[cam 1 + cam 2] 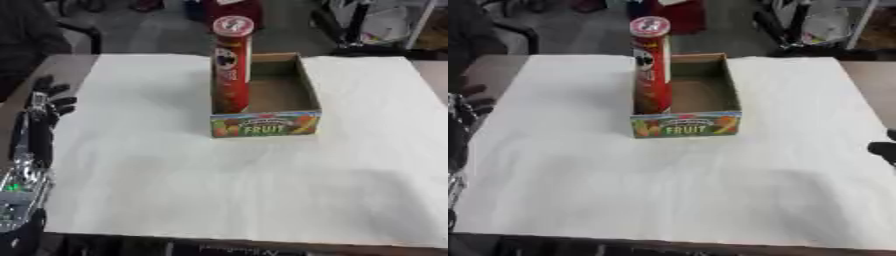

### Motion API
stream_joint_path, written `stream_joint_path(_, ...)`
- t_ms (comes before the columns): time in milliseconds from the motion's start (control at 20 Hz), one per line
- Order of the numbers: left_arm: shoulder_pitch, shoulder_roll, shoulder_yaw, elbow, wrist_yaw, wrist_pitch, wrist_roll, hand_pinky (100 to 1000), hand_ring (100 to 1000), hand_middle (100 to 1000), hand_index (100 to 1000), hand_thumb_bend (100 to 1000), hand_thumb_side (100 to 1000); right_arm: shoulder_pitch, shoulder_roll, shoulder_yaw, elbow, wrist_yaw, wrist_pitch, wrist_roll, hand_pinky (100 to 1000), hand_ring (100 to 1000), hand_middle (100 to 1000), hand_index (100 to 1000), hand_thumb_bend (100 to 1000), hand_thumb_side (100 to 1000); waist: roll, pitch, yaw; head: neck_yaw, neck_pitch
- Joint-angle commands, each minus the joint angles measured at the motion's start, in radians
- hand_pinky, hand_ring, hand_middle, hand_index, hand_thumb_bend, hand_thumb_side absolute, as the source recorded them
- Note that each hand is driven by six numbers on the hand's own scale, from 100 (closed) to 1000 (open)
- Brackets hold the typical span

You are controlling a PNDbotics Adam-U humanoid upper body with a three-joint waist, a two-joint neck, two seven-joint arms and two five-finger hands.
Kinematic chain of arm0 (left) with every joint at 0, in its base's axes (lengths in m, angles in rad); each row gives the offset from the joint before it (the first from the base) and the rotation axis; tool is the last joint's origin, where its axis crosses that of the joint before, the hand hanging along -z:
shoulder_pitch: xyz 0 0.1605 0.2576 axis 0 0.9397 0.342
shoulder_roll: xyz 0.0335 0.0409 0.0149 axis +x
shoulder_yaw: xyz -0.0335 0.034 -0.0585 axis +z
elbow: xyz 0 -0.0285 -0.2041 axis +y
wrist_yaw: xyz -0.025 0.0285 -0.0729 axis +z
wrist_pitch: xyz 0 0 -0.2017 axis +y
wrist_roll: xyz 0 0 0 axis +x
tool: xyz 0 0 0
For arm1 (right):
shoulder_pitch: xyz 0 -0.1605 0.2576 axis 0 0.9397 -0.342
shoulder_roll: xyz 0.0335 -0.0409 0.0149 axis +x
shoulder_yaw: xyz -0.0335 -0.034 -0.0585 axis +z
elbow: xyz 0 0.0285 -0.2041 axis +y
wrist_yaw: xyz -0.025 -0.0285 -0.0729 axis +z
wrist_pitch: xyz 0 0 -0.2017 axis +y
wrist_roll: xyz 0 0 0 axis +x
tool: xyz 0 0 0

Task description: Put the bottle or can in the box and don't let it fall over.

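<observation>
A tall red crisp can (232,67) with a white lid stands upright inside the open cardboard box (289,90), against the box's left wall near the front. The box front carries a colourful FRUIT label (265,125). My left hand (48,102) lies far off at the table's left edge, fingers relaxed and holding nothing, well apart from the box. Of my right hand (883,149) only a dark tip shows at the right edge of the right eye view.
A white cloth (245,185) covers the table, with brown tabletop showing at the left and right sides. Beyond the far edge stand a red object (229,9), chairs and clutter. A dark-clothed person sits at the far left.
</observation>
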Motion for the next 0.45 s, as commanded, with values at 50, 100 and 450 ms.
stream_joint_path(50, 0.028, -0.051, 0.008, -0.077, -0.045, 0.000, -0.007, 789, 721, 766, 963, 282, 986, -0.004, -0.017, 0.003, -0.008, -0.004, -0.002, 0.004, 986, 817, 703, 889, 100, 678, 0.001, -0.010, -0.001, 0.003, 0.006)
stream_joint_path(100, 0.034, -0.061, 0.006, -0.088, -0.059, 0.006, -0.008, 790, 721, 766, 964, 281, 988, -0.005, -0.018, 0.003, -0.008, -0.004, -0.002, 0.004, 986, 817, 703, 889, 100, 677, 0.001, -0.009, -0.002, 0.001, 0.006)
stream_joint_path(450, 0.040, -0.077, 0.000, -0.111, -0.092, 0.029, -0.007, 789, 721, 765, 963, 277, 991, -0.006, -0.017, 0.002, -0.008, -0.003, -0.002, 0.003, 986, 817, 702, 889, 100, 679, 0.003, -0.003, -0.002, -0.001, 0.006)
